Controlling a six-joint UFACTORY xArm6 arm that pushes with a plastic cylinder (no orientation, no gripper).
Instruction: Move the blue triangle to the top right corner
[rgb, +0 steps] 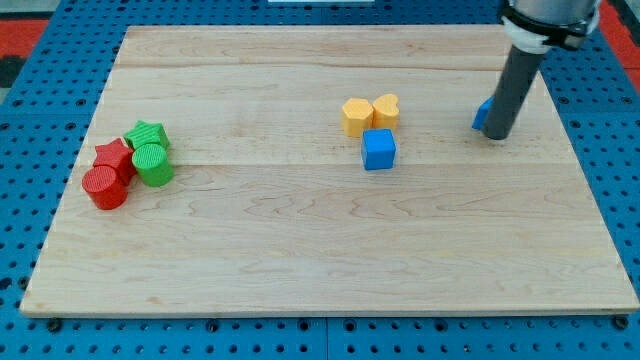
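So the arm ends in a plain straight rod (512, 88), dark grey, round and smooth, kinda matte. Up top it plugs into a wider black collar with a thin white ring around it. My tip (498, 134) is just the blunt flat end.

The board (300, 250) was pale, smooth, matt wood; left of its centre, the red cylinder (104, 188) looked ribbed plastic.

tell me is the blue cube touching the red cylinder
No, the blue cube sits mid-board just below the two yellow blocks, while the red cylinder lies far off at the view's left.
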